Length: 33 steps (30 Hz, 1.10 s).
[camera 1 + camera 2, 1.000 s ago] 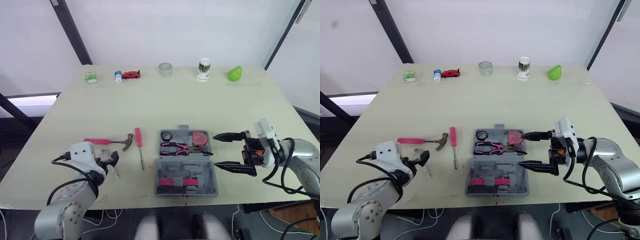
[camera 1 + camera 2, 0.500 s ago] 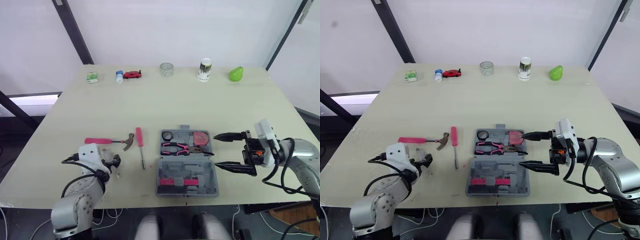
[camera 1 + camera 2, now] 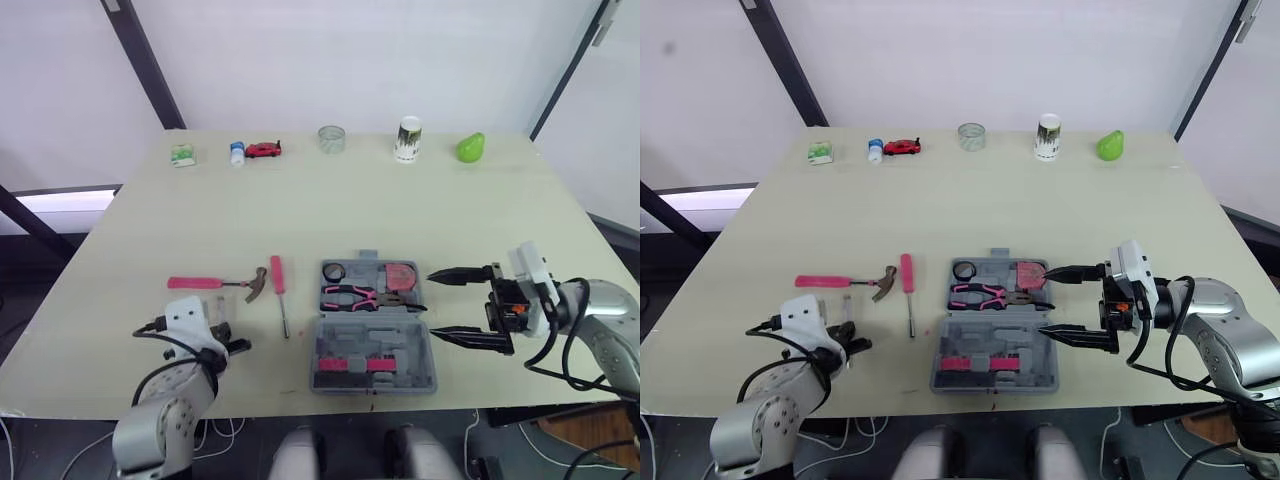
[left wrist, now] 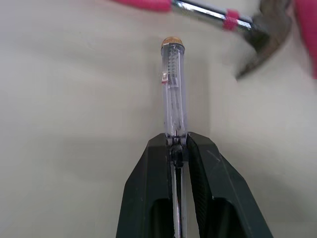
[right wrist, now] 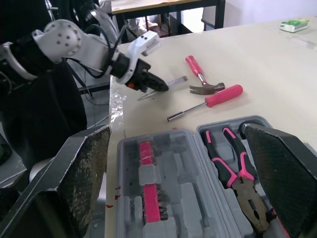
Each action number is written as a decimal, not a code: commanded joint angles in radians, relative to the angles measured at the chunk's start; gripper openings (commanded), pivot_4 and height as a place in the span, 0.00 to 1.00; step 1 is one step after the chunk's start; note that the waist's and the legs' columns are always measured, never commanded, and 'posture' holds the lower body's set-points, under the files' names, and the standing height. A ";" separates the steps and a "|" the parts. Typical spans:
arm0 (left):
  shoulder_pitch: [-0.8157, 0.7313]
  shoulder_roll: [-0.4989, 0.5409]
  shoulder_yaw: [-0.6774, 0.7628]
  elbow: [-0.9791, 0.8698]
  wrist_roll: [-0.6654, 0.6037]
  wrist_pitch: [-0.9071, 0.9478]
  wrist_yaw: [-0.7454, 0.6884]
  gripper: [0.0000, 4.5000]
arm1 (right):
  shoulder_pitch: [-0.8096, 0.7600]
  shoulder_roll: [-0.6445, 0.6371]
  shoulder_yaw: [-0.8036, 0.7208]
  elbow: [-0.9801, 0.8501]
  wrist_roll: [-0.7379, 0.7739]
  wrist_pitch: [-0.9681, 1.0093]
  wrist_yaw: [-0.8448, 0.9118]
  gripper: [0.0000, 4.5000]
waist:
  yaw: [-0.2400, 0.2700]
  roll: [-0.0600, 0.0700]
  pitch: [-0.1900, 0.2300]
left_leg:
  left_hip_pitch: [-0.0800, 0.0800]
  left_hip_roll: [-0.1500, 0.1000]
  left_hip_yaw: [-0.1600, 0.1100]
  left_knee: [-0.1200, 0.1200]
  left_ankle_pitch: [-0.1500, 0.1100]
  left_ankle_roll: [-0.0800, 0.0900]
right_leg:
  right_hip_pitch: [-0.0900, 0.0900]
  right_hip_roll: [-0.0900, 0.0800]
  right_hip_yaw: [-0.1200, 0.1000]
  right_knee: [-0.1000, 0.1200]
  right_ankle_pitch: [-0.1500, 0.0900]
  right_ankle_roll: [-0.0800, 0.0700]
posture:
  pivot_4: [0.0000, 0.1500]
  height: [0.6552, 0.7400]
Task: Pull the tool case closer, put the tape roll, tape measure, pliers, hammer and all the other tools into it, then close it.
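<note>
Holds a clear plastic tester screwdriver (image 4: 173, 89) by its metal shaft in the left gripper (image 4: 177, 140), black fingers (image 4: 148, 178) pinched tight on it. Points the tool's brass cap toward the steel neck of a pink-handled claw hammer (image 3: 215, 284), near it but not touching. Cannot tell whether the held tool rests on the pale wooden table (image 3: 300, 210) or hangs just above it. Just right of the hammer's head, flat on the table, a pink-handled screwdriver (image 3: 280, 295) with its tip toward the near edge.

Further right, near the front edge, an open grey plastic tool case (image 3: 375, 345). In its far half, a black tape roll (image 3: 334, 271), a pink tape measure (image 3: 402, 275) and pink-handled pliers (image 3: 365, 295); in its near half, a pink strip set in moulded slots.

Spreads the right gripper (image 3: 458, 302) wide just beside the case's right side, one fingertip by the tape measure, the other by the near half's edge, nothing between them.

Along the far edge, well apart from the tools: a small green packet (image 3: 181, 154), a blue-and-white bottle (image 3: 237, 152), a red toy car (image 3: 263, 150), a clear glass (image 3: 331, 138), a white cup (image 3: 407, 139) and a green pear (image 3: 469, 148).
</note>
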 commanded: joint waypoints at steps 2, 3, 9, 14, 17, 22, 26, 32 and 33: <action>0.129 0.068 -0.025 -0.134 -0.028 -0.044 -0.132 0.00 | 0.019 -0.016 -0.008 -0.039 0.016 -0.003 0.018 1.00 | 0.000 0.000 0.000 | 0.000 0.000 0.000 0.000 0.000 0.000 | 0.000 0.000 0.000 0.000 -0.001 -0.001 | 1.00 1.00; 0.157 0.086 -0.039 -0.144 -0.030 -0.048 -0.160 0.00 | 0.023 -0.019 -0.006 -0.042 0.016 -0.004 0.021 1.00 | 0.000 0.000 0.000 | 0.000 0.000 0.000 0.000 0.000 0.000 | 0.000 0.000 0.000 0.000 -0.001 -0.002 | 1.00 1.00; 0.177 0.113 -0.134 -0.144 -0.007 -0.089 -0.218 0.00 | 0.029 -0.025 -0.005 -0.050 0.015 -0.001 0.023 1.00 | 0.007 0.000 0.000 | 0.000 -0.001 0.000 0.001 0.000 0.000 | 0.000 -0.002 0.000 0.000 -0.002 -0.004 | 1.00 1.00; 0.138 0.097 -0.171 -0.095 0.040 -0.103 -0.181 0.00 | 0.032 -0.024 -0.008 -0.063 0.015 0.005 0.012 1.00 | 0.003 0.000 0.000 | 0.000 0.000 0.000 0.000 0.000 0.000 | 0.000 -0.001 0.000 0.000 -0.002 -0.004 | 1.00 1.00; 0.135 0.083 -0.177 -0.093 0.050 -0.098 -0.174 0.00 | 0.038 -0.023 -0.012 -0.072 0.016 0.009 0.003 1.00 | 0.001 0.000 0.000 | 0.000 0.000 0.000 0.000 0.000 0.000 | 0.000 0.000 0.000 0.000 -0.002 -0.003 | 1.00 1.00; 0.162 0.077 -0.159 -0.125 0.048 -0.086 -0.174 0.00 | 0.047 -0.022 -0.014 -0.081 0.017 0.009 -0.008 1.00 | 0.002 0.000 0.000 | 0.000 0.000 0.000 0.000 0.000 0.000 | 0.000 0.000 0.000 0.000 -0.002 -0.003 | 1.00 1.00; 0.160 0.087 -0.155 -0.096 0.060 -0.096 -0.180 0.00 | 0.047 -0.015 -0.009 -0.093 0.020 0.010 -0.018 1.00 | 0.002 0.000 0.000 | 0.000 0.000 0.000 0.000 0.000 0.000 | 0.000 0.000 0.000 0.000 -0.002 -0.003 | 1.00 1.00; 0.169 0.073 -0.132 -0.106 0.040 -0.063 -0.181 0.23 | 0.024 -0.005 -0.015 -0.111 0.057 0.027 -0.034 1.00 | 0.002 0.000 0.000 | 0.000 0.000 0.000 0.000 0.000 0.000 | 0.000 0.000 0.000 0.000 -0.002 -0.003 | 1.00 1.00; 0.174 0.074 -0.126 -0.114 0.035 -0.060 -0.184 0.29 | 0.022 -0.003 -0.016 -0.115 0.066 0.032 -0.037 1.00 | 0.002 0.000 0.000 | 0.000 0.000 0.000 0.000 0.000 0.000 | 0.000 0.000 0.000 0.000 -0.002 -0.003 | 1.00 1.00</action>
